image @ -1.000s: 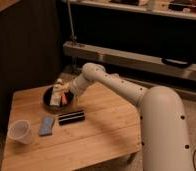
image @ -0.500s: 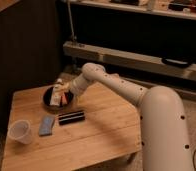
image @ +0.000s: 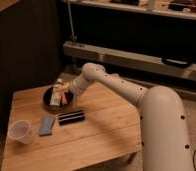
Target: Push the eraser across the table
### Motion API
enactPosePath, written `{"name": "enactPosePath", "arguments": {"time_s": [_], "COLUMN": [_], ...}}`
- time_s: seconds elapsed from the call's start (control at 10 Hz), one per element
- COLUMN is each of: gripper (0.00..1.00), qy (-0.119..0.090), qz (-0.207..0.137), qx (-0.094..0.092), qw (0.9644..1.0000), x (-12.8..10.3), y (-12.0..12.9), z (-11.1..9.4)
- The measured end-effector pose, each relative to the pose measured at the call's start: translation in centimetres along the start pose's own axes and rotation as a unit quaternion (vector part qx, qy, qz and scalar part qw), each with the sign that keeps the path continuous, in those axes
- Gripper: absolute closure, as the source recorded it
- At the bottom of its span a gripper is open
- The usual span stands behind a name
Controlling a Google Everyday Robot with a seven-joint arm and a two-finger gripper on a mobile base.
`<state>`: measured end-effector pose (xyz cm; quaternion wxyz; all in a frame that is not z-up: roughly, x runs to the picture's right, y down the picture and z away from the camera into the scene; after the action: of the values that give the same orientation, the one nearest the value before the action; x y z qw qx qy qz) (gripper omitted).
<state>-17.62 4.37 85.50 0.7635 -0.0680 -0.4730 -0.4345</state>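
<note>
The eraser [image: 71,117], a small black oblong block with thin pale stripes, lies on the table [image: 101,132] of light wooden planks, just in front of a dark bowl [image: 48,101]. My white arm reaches from the right over the table. My gripper [image: 61,93] hangs over the bowl, above and behind the eraser, not touching it.
A flat light-blue pad [image: 46,125] lies left of the eraser. A clear plastic cup [image: 20,131] stands near the table's left front corner. A metal rail and dark shelving [image: 136,57] run behind the table.
</note>
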Motion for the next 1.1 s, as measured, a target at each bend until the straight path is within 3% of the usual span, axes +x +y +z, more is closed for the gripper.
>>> {"name": "enactPosePath", "arguments": {"time_s": [0.3, 0.5, 0.8, 0.9, 1.1], "gripper": [0.2, 0.2, 0.21, 0.25, 0.45], "qy": [0.004, 0.032, 0.071, 0.08, 0.111], "qz": [-0.004, -0.003, 0.014, 0.023, 0.02], "qx": [-0.006, -0.025, -0.025, -0.024, -0.022], "qw": [1.0, 0.9992, 0.997, 0.9963, 0.9934], "x": [0.0, 0.1, 0.8, 1.2, 2.0], "y": [0.0, 0.8, 4.5, 6.0, 8.6], "z": [-0.1, -1.3, -5.3, -6.2, -7.9]}}
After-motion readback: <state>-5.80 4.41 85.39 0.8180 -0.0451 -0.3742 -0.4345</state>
